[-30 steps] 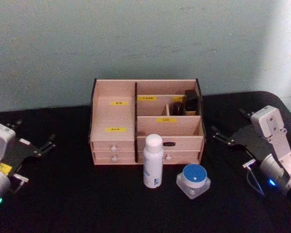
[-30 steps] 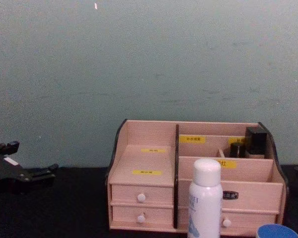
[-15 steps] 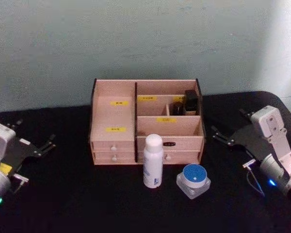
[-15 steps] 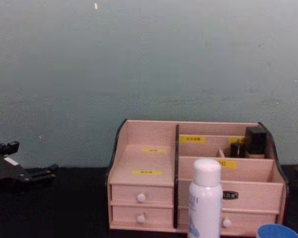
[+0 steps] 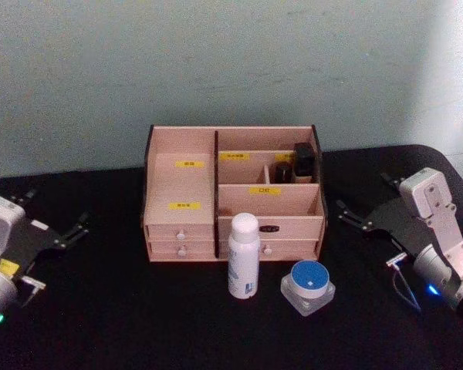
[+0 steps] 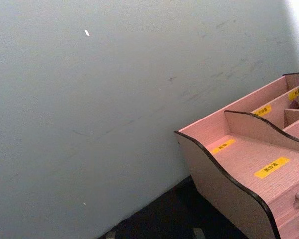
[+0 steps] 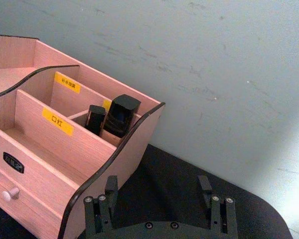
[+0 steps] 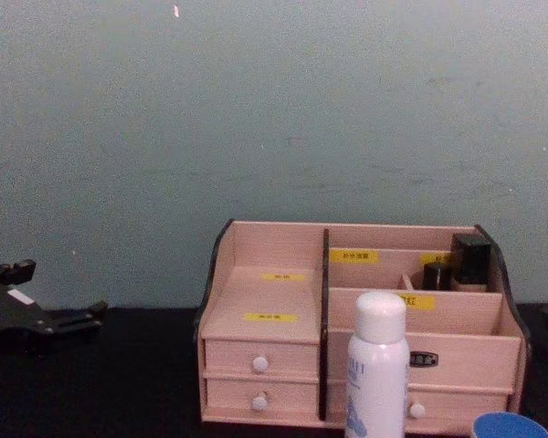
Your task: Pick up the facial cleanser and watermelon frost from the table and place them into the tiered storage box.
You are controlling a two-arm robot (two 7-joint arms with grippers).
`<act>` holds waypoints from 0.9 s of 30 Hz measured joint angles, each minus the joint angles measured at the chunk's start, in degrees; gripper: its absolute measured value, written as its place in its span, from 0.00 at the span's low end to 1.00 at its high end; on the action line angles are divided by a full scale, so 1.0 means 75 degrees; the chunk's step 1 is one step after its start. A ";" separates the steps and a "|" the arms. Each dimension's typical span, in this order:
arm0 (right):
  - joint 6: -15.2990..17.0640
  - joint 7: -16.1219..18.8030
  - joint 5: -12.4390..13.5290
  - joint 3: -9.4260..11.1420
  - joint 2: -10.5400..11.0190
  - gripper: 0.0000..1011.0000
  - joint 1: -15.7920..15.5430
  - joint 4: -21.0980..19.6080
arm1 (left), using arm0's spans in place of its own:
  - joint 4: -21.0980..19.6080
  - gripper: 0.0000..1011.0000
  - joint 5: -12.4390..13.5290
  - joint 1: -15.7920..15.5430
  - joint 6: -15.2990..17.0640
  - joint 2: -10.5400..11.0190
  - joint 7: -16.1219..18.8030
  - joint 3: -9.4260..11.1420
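Note:
The facial cleanser [image 5: 243, 256] stands upright on the black table just in front of the tiered storage box [image 5: 177, 185]. It also rises at the bottom of the chest view [image 8: 376, 365]. To its right sits the watermelon frost [image 5: 309, 287], whose blue lid [image 8: 504, 425] peeks in at the chest view's lower edge. My left gripper [image 5: 55, 210] rests open at the far left, well away from the box [image 8: 265, 297]. On the far right, my right gripper [image 5: 364, 194] is open and empty too, its fingers [image 7: 111, 186] spread beside the box's right end [image 7: 55, 144].
Two small black bottles [image 5: 303, 162] stand in the box's rear right compartment. A pale wall runs close behind the box [image 6: 239, 159]. Black tabletop [image 5: 123, 308] lies open on both sides of the box and in front of it.

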 joint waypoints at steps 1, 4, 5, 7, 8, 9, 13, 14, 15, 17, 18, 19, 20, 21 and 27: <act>0.0000 0.0000 0.0000 0.0000 -0.0001 0.99 0.0000 0.0000 | 0.0000 0.99 0.0000 -0.0001 0.0000 0.0000 0.0000 0.0000; 0.0000 0.0000 0.0000 0.0000 -0.0001 0.99 0.0000 0.0000 | 0.0000 0.99 0.0000 0.0000 0.0000 0.0000 0.0000 -0.0001; 0.0000 0.0000 0.0000 0.0000 0.0000 0.99 0.0000 0.0000 | 0.0000 0.99 0.0000 0.0000 0.0000 -0.0001 0.0000 0.0000; 0.0000 0.0000 0.0000 0.0000 0.0000 0.99 0.0000 0.0000 | 0.0000 0.99 0.0000 -0.0001 0.0000 0.0000 0.0000 0.0000; 0.0000 0.0000 0.0000 0.0000 0.0000 0.99 0.0000 0.0000 | 0.0000 0.99 0.0000 0.0000 0.0000 0.0000 0.0000 0.0000; 0.0000 0.0000 0.0000 0.0000 0.0000 0.99 0.0000 0.0000 | 0.0000 0.99 0.0000 -0.0001 0.0000 0.0000 0.0000 0.0000; 0.0000 0.0000 0.0000 0.0000 0.0000 0.99 0.0000 0.0000 | 0.0000 0.99 0.0000 -0.0001 0.0000 0.0000 0.0000 0.0000; 0.0000 0.0000 0.0000 0.0000 0.0000 0.99 0.0000 0.0000 | 0.0000 0.99 0.0000 -0.0001 0.0000 0.0000 0.0000 0.0000; 0.0000 0.0000 0.0000 0.0000 0.0000 0.99 -0.0001 0.0000 | 0.0000 0.99 0.0000 0.0000 0.0001 0.0000 0.0000 0.0000; 0.0000 0.0000 0.0000 0.0000 0.0000 0.99 0.0000 0.0000 | 0.0000 0.99 0.0000 -0.0001 0.0000 0.0000 0.0000 0.0000; 0.0000 0.0000 0.0000 0.0000 0.0000 0.99 0.0000 0.0000 | 0.0000 0.99 0.0000 -0.0001 0.0000 0.0000 0.0000 0.0000; 0.0000 0.0000 0.0000 0.0000 0.0000 0.99 0.0000 0.0000 | 0.0000 0.99 0.0000 -0.0001 0.0000 0.0000 0.0000 -0.0001; 0.0000 0.0000 0.0000 0.0001 0.0000 0.99 0.0000 0.0000 | 0.0000 0.99 0.0000 -0.0001 0.0000 0.0000 0.0000 0.0000; 0.0001 0.0033 0.0004 0.0047 -0.0010 0.99 -0.0015 -0.0001 | 0.0000 0.99 0.0000 0.0000 0.0000 0.0000 0.0000 0.0000; -0.0037 0.0254 0.0158 0.0277 0.0002 0.99 -0.0161 -0.0141 | 0.0000 0.99 0.0000 0.0000 0.0000 0.0000 0.0000 0.0000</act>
